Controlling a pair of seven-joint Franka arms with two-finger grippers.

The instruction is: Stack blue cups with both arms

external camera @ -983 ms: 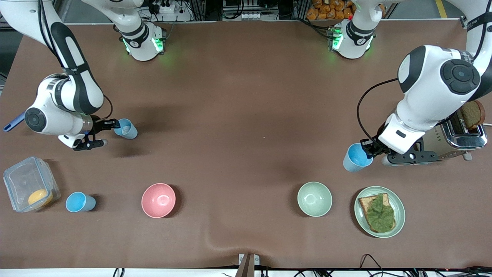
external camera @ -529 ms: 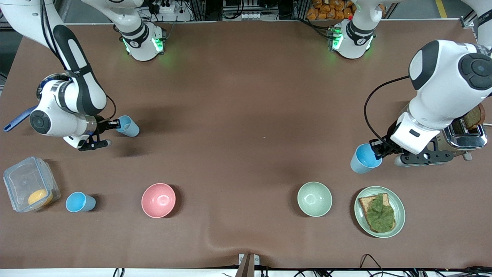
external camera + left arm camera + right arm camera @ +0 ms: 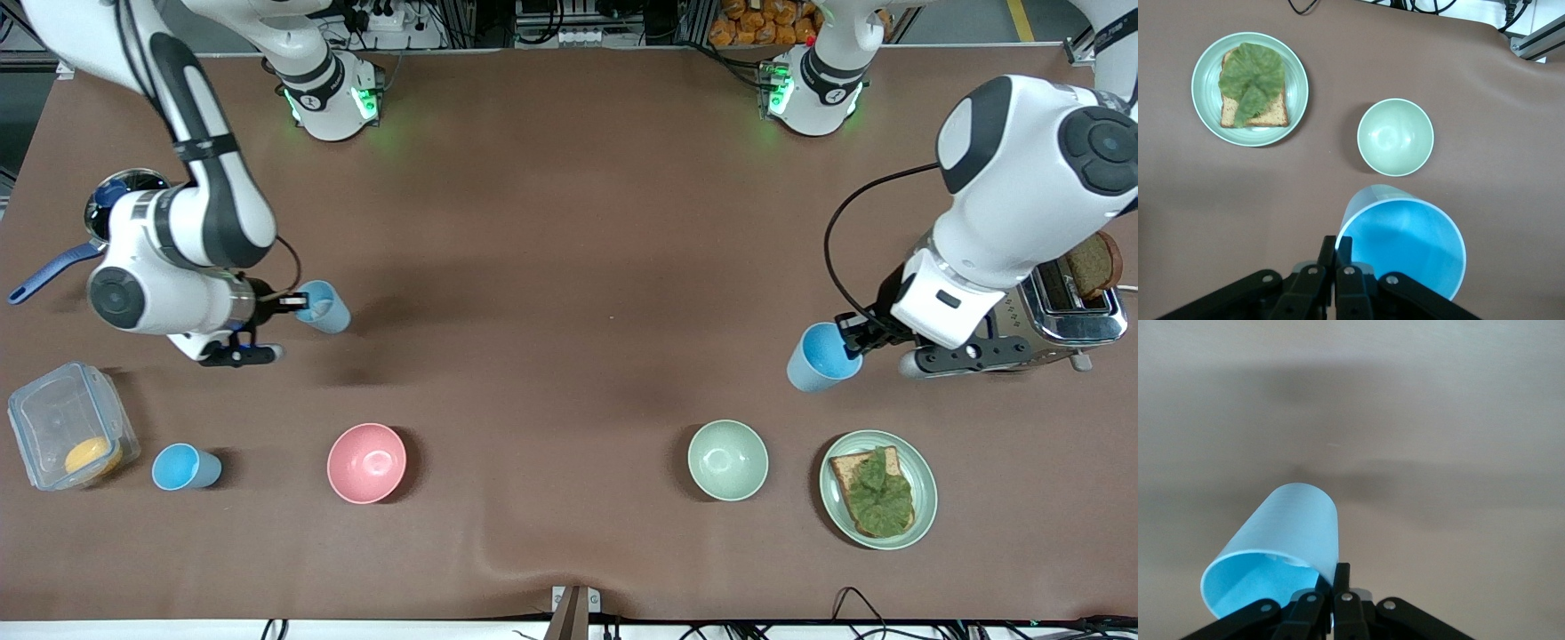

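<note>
Carried toward the table's middle since a second ago: two blue cups, each pinched at the rim. Right gripper (image 3: 298, 304) clamped on a tilted cup (image 3: 324, 308), axis leaning, base aimed toward the left arm's end, held over bare table (image 3: 551, 267) farther from the front camera than the pink bowl (image 3: 366, 462). Left gripper (image 3: 852, 342) nipping a nearly upright cup (image 3: 819, 357), mouth up, above the table near the green bowl (image 3: 727, 460) and plate (image 3: 925, 489). Third cup (image 3: 184, 468) unmoved beside the clear container (image 3: 62, 427).
</note>
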